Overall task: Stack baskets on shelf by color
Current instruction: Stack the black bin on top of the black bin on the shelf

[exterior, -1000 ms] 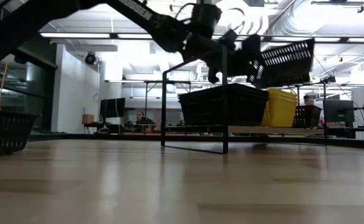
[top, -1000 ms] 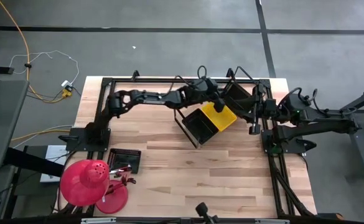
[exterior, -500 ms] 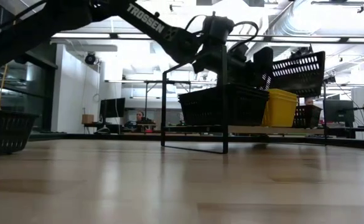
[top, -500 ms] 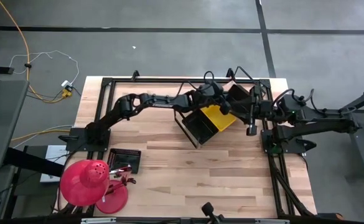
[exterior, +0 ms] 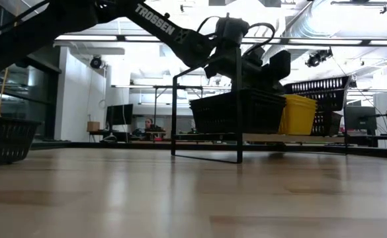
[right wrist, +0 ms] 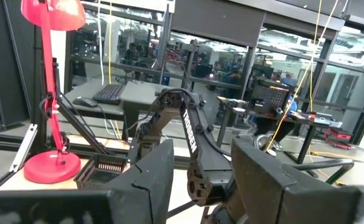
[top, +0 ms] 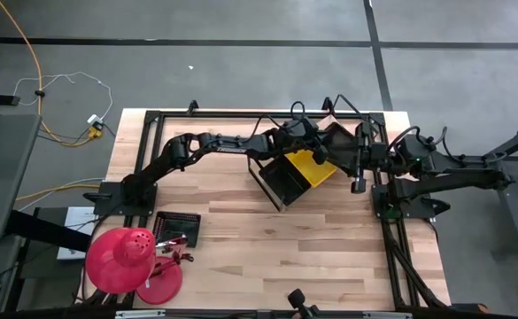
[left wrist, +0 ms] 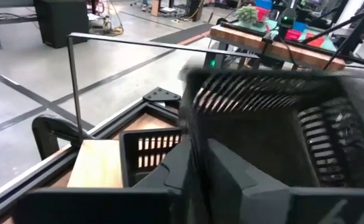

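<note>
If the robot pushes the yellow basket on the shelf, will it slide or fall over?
The yellow basket would probably slide rather than tip: it looks low and wide. It seems light, being thin plastic. The shelf is level in the low view, so a push shouldn't send it drifting downhill.

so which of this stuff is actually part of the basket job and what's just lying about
Part of the job:
- black mesh plastic baskets
- bright yellow plastic basket
- level wooden shelf in a thin black metal frame
- spare black mesh basket near the table's front left
- left gripper, over the shelf

Just lying about:
- red dome-shaped desk lamp
- right gripper, waiting beside the shelf
</note>
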Robot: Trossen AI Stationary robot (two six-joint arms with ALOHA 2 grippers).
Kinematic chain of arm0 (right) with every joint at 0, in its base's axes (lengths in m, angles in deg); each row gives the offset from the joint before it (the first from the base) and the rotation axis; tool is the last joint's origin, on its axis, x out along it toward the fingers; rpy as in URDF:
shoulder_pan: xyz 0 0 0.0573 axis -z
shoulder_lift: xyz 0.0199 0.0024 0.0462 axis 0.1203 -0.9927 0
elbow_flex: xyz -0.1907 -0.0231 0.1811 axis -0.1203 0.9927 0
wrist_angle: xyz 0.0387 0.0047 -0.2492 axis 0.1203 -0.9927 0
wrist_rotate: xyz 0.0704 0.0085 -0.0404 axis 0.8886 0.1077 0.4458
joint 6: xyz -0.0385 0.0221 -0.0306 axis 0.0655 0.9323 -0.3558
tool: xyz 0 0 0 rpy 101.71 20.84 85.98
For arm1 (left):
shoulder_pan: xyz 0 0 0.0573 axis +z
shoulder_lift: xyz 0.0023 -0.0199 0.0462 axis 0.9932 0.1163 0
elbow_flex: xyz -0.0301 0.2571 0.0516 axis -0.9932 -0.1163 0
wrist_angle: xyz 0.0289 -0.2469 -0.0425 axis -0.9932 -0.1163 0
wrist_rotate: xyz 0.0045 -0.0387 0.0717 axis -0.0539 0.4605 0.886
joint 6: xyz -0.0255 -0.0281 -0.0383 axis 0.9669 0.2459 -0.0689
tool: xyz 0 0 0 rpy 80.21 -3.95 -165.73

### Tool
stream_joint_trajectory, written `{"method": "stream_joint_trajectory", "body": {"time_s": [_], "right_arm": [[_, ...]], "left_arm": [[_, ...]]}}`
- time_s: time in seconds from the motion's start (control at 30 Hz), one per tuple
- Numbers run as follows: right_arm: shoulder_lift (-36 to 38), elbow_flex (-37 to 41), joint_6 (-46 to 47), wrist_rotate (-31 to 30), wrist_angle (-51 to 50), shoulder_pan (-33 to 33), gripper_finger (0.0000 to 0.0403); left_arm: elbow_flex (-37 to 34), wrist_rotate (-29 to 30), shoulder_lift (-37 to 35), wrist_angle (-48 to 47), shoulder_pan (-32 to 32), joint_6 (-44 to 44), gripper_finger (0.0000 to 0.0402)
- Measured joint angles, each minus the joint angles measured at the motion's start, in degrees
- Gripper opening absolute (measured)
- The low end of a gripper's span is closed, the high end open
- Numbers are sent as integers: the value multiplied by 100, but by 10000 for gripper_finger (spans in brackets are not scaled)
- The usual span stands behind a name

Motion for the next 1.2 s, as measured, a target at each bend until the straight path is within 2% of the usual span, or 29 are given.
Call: {"method": "stream_joint_trajectory", "body": {"time_s": [0.3, 0.6, 0.77, 0.97, 1.03, 1.2], "right_arm": [[-2, 0, -20, 0, -42, 1, 149], [-2, 0, 73, -2, -70, 0, 149], [-2, 0, 34, -20, -85, 2, 149], [0, 0, 71, -45, -156, 2, 149], [1, 0, 162, -219, -313, 0, 149], [4, 0, 412, -1156, -1158, 2, 149]], "left_arm": [[0, 236, 0, -22, 17, -237, 104], [0, 106, 0, -8, 98, -203, 166], [0, 84, -79, -41, 102, -260, 183], [0, 67, -221, -234, 125, -523, 184], [-6, -110, -329, -492, 149, -572, 184], [-2, -1040, -892, -980, 240, -651, 184]]}}
